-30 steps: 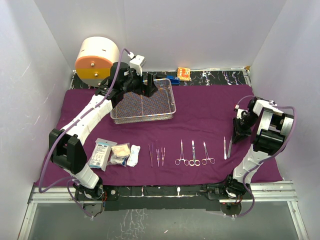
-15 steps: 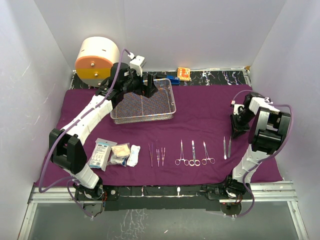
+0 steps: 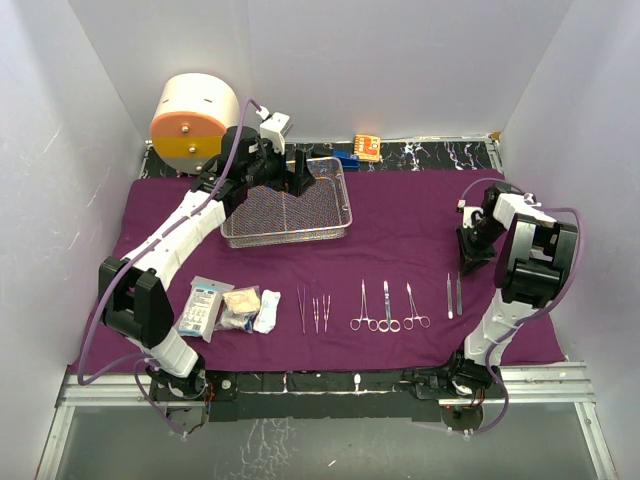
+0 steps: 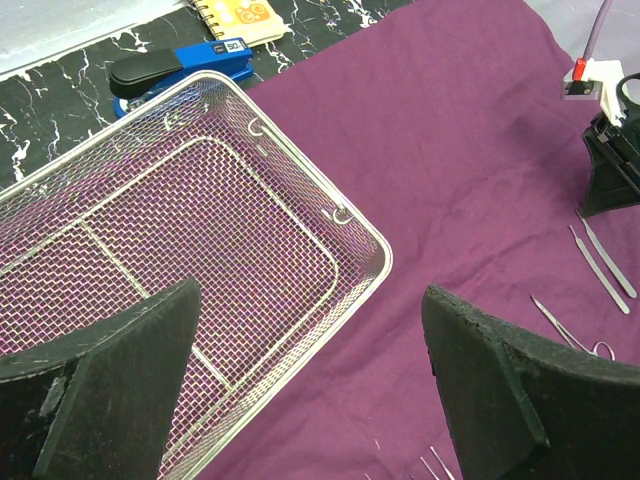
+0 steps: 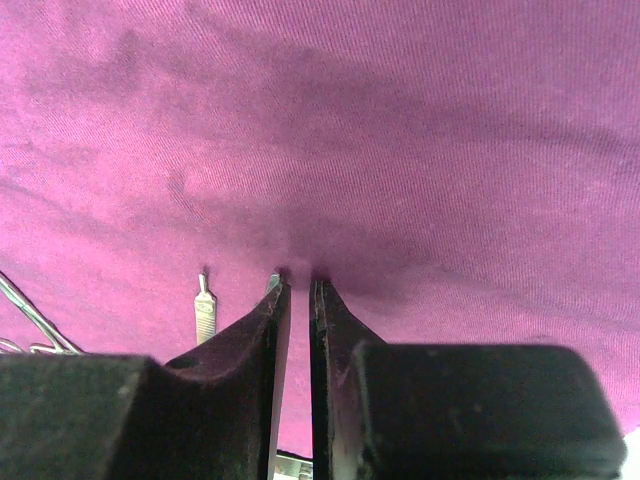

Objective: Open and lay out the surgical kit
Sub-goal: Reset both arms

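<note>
Top view: over the last second the right end effector [image 3: 470,250] has backed off toward 12 o'clock, clear of the two scalpels [image 3: 454,296]. They now lie side by side at its 6 o'clock, not touching it. The left end effector [image 3: 297,172] has not moved and hovers over the far side of the mesh tray [image 3: 286,238], at 11 o'clock on the purple cloth [image 3: 400,215]. Along the cloth's 6 o'clock edge, from 9 to 3, lie the gauze and packets [image 3: 228,306], tweezers [image 3: 314,308], forceps [image 3: 386,310], then the scalpels.

Left wrist: left end effector [image 4: 310,380] is released, fingers wide apart with nothing between them. The mesh tray [image 4: 340,215] sits at 10 o'clock and is bare. A blue stapler [image 4: 180,65] lies beyond it at 12 on the black surface [image 4: 50,110].

Right wrist: right end effector [image 5: 298,300] is clenched to a thin slit and grasps nothing, with cloth [image 5: 400,150] beneath. Scalpels [image 5: 204,305] poke in at 9 o'clock.

Judgement: the scalpel drop looks done and the layout looks complete, so probably only the arms' retreat is left.
</note>
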### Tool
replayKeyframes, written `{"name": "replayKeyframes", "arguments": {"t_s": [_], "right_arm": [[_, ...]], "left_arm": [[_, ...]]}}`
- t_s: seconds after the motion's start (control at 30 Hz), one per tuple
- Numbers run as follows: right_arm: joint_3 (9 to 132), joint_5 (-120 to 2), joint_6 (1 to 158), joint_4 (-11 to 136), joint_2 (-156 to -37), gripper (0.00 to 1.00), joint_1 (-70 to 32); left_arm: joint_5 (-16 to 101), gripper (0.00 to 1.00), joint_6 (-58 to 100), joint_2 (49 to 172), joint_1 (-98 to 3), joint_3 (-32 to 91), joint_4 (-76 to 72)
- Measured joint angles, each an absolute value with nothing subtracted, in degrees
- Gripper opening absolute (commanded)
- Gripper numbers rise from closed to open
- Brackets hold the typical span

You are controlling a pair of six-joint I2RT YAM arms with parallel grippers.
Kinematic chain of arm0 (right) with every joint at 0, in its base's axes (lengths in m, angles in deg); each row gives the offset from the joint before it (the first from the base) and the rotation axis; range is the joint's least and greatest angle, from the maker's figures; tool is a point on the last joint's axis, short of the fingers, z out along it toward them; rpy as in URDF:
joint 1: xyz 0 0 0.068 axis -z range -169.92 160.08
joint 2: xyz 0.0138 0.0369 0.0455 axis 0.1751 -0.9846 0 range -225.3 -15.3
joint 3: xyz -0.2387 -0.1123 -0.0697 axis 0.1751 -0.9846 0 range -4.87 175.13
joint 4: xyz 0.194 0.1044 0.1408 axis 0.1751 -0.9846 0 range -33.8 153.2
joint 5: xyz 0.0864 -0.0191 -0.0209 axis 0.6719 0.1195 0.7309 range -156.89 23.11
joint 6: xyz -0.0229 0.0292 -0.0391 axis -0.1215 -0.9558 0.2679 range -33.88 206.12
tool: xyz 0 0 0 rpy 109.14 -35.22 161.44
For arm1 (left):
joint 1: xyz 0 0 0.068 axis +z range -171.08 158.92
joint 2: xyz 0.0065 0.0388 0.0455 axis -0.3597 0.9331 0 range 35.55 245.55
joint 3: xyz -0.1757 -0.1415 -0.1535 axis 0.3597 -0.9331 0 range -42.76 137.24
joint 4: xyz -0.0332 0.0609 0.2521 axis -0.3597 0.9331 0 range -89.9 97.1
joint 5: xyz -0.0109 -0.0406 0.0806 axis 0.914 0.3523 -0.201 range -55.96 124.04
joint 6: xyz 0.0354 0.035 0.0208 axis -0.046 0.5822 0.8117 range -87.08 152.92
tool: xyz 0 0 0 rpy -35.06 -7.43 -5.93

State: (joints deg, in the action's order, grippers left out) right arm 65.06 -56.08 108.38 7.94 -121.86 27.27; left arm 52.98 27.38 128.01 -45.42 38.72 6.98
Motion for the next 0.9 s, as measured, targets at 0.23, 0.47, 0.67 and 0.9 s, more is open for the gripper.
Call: {"name": "replayKeyframes", "arguments": {"t_s": [0.23, 0.47, 0.67, 0.9], "right_arm": [[65.1, -56.7, 108.4, 7.9, -121.9, 0.12, 27.3], [69.5, -58.7, 108.4, 6.2, -121.9, 0.12, 27.3], [81.0, -61.1, 108.1, 5.5, -121.1, 0.13, 26.1], [89.4, -65.3, 105.1, 6.5, -119.0, 0.17, 17.2]], "left_arm": [[53.0, 0.91, 27.4, 128.0, -45.4, 38.7, 7.0], [52.5, 0.92, 27.4, 127.9, -45.1, 37.9, 6.8], [50.5, 0.93, 27.7, 127.3, -44.0, 37.6, 6.6], [43.8, 0.98, 28.5, 123.3, -41.3, 36.0, 6.6]]}}
